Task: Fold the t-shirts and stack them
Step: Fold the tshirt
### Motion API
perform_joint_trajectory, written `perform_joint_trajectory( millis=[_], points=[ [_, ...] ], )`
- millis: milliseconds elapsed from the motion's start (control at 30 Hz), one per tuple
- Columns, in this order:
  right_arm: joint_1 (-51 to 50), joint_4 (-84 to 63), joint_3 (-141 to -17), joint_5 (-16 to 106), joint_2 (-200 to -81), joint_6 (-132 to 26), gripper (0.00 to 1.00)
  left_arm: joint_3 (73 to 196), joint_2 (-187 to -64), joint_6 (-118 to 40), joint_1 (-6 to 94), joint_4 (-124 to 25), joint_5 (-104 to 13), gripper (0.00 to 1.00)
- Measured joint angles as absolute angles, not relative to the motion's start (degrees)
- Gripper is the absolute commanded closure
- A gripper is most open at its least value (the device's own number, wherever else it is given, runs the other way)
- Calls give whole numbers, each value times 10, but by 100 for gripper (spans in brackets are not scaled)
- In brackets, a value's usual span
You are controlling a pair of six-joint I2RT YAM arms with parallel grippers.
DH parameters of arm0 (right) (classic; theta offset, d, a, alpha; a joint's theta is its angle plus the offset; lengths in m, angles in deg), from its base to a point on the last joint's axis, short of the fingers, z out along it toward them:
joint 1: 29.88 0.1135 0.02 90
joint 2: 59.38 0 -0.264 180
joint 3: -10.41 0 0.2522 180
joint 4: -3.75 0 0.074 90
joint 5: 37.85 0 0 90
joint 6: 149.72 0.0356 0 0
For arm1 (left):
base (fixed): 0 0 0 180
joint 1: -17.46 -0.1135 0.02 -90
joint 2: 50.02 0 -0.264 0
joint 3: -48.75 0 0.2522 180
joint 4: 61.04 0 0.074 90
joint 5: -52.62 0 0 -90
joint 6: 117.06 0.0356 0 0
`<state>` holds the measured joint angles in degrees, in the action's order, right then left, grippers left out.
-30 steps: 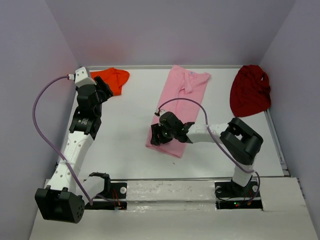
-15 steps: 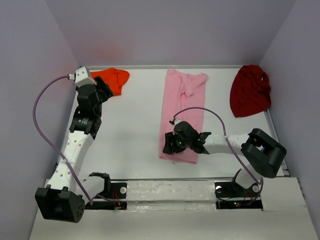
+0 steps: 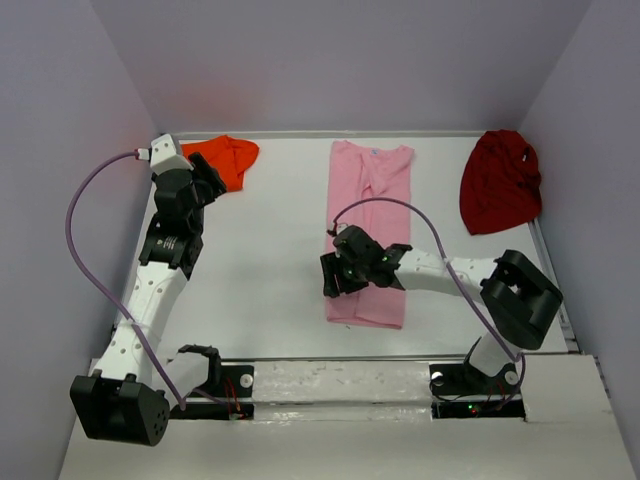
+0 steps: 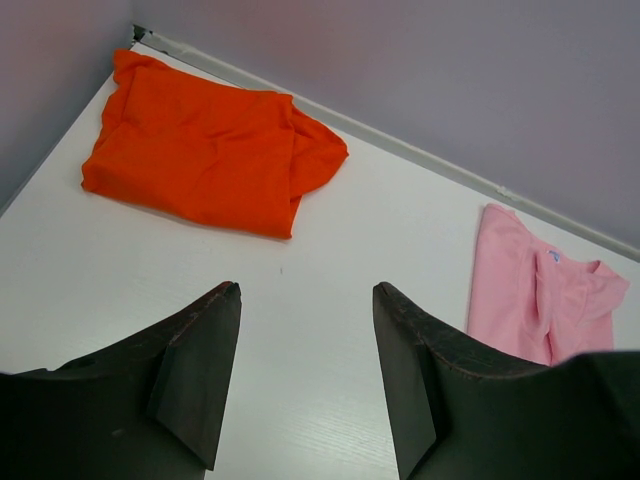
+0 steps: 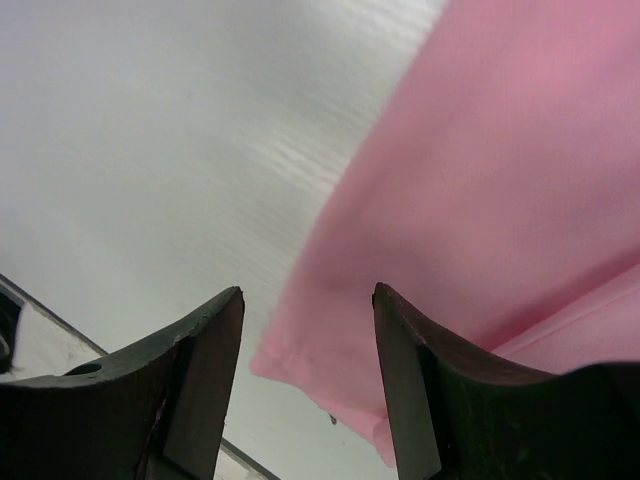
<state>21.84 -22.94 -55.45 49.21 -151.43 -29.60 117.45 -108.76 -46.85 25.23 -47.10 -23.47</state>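
- White table (image 3: 260, 300) boxed in by pale lavender walls (image 3: 340, 60); both arm bases sit at the near edge.
- Orange t-shirt (image 3: 228, 160) is in the far-left corner, loosely folded into a flat bundle and touching the back edge.
- Pink t-shirt (image 3: 368, 230) is right of centre, laid as a long narrow strip. Its collar is at the far end, one sleeve is folded over the front, and the hem points toward the bases.
- Dark red t-shirt (image 3: 500, 180) is crumpled in the far-right corner, against the right wall and well apart from the pink one.
- Left gripper (image 4: 305, 290) is near the orange t-shirt, above bare table. Jaws are wide with nothing between them.
- Right gripper (image 5: 308, 295) is low over the left edge of the pink t-shirt, toward its near end. Jaws are spread; the wrist view shows cloth edge and bare table in the gap, and no pinch on the fabric.
- Purple cable (image 3: 80, 250) loops off the left arm.
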Motion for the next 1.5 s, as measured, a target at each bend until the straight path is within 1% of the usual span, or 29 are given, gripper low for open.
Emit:
perform_joint_trajectory(
  millis=[200, 267, 333, 433, 533, 633, 767, 933, 1067, 1200, 1367, 1500],
  points=[
    [218, -293, -723, 527, -1531, -334, 39, 1163, -1080, -469, 261, -476, -230, 35],
    [218, -295, -743, 537, -1520, -340, 39, 1161, -1079, -469, 280, -474, -220, 35],
    [218, -307, -741, 545, -1498, -340, 39, 1161, -1078, -468, 320, -473, -210, 35],
    [219, -316, -703, 563, -1441, -335, 39, 1160, -1070, -490, 371, -455, -236, 35],
    [219, -332, -633, 588, -1363, -309, 39, 1143, -1052, -529, 384, -449, -298, 36],
    [219, -364, -568, 618, -1293, -266, 40, 1083, -1018, -579, 388, -455, -364, 37],
    [219, -410, -512, 648, -1231, -212, 41, 989, -977, -624, 413, -446, -415, 37],
    [219, -473, -492, 684, -1216, -153, 41, 905, -941, -673, 462, -440, -452, 39],
    [219, -508, -486, 713, -1210, -100, 41, 874, -930, -702, 526, -441, -458, 39],
    [219, -534, -463, 734, -1185, -49, 42, 849, -931, -722, 556, -457, -459, 39],
    [219, -543, -437, 739, -1182, -10, 42, 818, -958, -741, 584, -482, -461, 39],
    [219, -545, -425, 739, -1225, 5, 42, 804, -993, -750, 598, -499, -467, 39]
  ],
)
